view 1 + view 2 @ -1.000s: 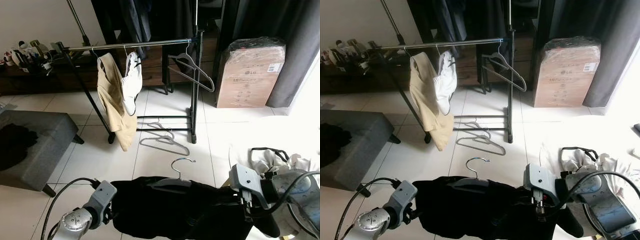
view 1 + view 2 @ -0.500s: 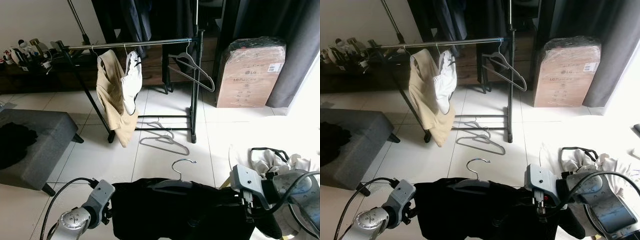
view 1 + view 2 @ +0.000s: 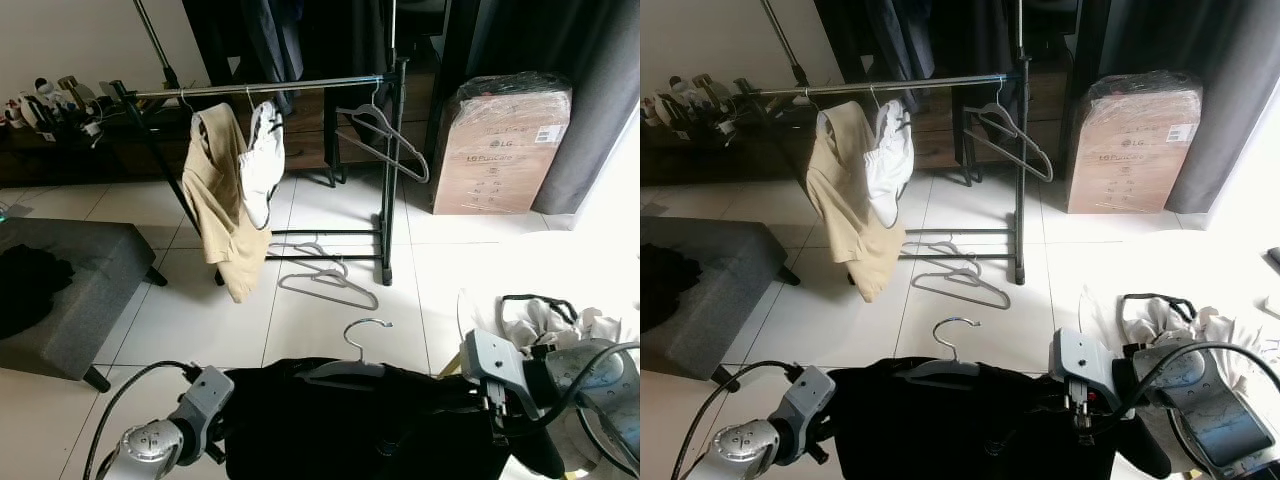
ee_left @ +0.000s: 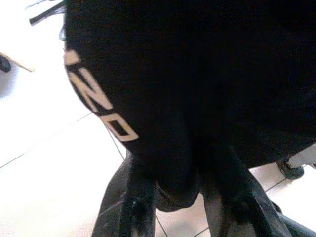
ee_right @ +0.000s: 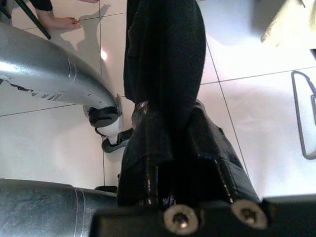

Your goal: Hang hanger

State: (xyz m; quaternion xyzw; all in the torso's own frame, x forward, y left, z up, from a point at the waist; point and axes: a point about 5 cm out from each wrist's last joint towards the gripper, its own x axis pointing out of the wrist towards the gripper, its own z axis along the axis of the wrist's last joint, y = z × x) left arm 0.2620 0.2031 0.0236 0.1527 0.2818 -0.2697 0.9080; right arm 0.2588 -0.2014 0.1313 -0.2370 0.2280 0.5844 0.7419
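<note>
Swinging leftward since a second ago, the tan garment (image 3: pixel 222 215) on the rail (image 3: pixel 262 88) now hangs tilted. Low in front, the left gripper (image 4: pixel 185 197) pinches one side of a black shirt (image 3: pixel 350 425), the right gripper (image 5: pixel 173 158) clamps the other. A grey hanger (image 3: pixel 352 362) sits in its neck, hook up. Between garments and an empty hanger (image 3: pixel 385 135), bare rail shows; open tiles (image 3: pixel 320 320) lie ahead.

Silver arms with round grey joints, looped black cables; left gripper (image 4: pixel 180 197) and right gripper (image 5: pixel 170 148) with long glossy black fingers, two bright screws at the right base
</note>
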